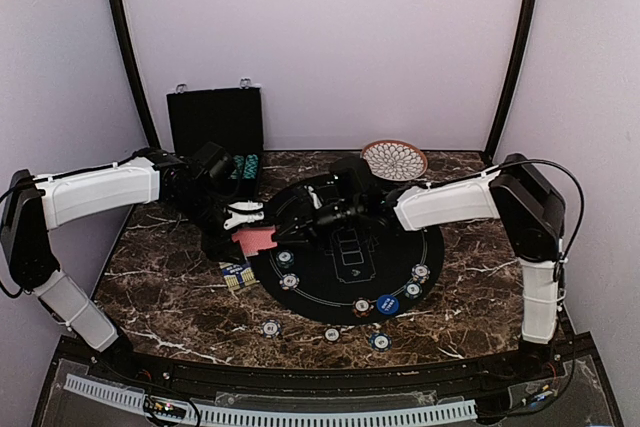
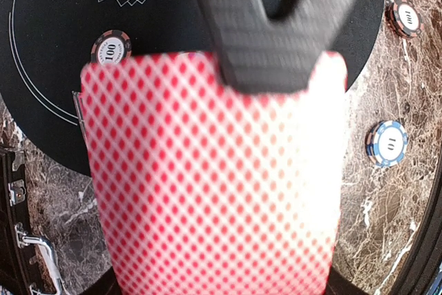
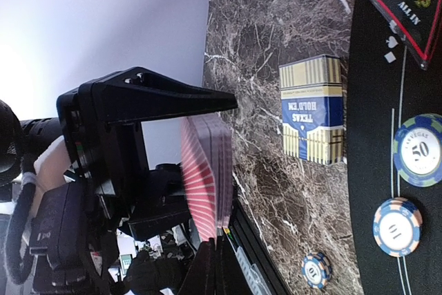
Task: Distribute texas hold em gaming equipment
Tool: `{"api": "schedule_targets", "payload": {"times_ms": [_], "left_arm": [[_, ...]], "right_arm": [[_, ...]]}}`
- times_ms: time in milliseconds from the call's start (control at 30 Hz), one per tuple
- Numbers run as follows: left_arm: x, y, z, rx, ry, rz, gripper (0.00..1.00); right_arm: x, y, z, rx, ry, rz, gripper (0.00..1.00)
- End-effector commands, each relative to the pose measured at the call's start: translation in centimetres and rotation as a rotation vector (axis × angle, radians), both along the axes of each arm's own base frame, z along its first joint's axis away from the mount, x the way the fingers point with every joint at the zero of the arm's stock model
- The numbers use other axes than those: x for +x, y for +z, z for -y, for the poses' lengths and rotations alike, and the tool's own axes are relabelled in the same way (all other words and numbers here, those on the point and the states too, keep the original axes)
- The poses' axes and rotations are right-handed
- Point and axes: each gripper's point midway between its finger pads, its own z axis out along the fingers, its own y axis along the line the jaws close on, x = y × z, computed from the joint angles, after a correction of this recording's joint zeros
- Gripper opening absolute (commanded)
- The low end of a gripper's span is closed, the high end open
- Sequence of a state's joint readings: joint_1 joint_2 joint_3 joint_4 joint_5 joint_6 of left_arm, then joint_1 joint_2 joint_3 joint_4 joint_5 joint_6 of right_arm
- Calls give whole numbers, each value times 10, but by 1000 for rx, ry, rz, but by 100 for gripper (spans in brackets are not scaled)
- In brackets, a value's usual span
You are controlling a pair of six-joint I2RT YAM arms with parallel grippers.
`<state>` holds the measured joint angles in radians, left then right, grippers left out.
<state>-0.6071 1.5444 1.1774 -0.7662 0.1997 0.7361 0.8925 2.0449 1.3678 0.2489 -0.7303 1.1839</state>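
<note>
**Card peel-off at the mat's left rim, both claws on the deck**

Left gripper (image 1: 245, 227) clamps the red-backed deck (image 1: 255, 239) aloft over the left edge of the mat (image 1: 330, 292), long axis pointing at the right arm. Right gripper (image 1: 285, 227) is pinched tight on the far short edge, apparently on the top card (image 2: 207, 191) alone. Judged pull-off direction: rightward along that axis.

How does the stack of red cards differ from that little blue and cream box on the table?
The red cards show a red diamond pattern; the box is blue with cream stripes and lettering. The red cards are held up in the left claw; the box lies flat on the marble table, untouched. Both are rectangular.
</note>
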Motion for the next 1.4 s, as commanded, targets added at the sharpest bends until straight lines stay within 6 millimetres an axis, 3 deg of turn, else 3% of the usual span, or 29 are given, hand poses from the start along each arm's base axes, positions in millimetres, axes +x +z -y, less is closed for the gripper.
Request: {"api": "schedule_targets", "payload": {"times_ms": [0, 433, 567, 933, 1133, 1367], "left_arm": [[-4, 9, -3, 3, 7, -16, 24], [-13, 3, -21, 36, 39, -47, 23], [-17, 8, -23, 24, 46, -48, 23], [-25, 8, -26, 19, 55, -72, 22], [-25, 10, -23, 8, 52, -72, 22], [-25, 9, -22, 1, 50, -77, 22]], "right_arm": [[14, 37, 15, 80, -36, 58, 0], [44, 36, 60, 48, -111, 81, 0], [59, 22, 64, 2, -122, 83, 0], [98, -19, 31, -56, -124, 58, 0], [105, -36, 11, -86, -108, 54, 0], [109, -55, 8, -132, -118, 49, 0]]}}
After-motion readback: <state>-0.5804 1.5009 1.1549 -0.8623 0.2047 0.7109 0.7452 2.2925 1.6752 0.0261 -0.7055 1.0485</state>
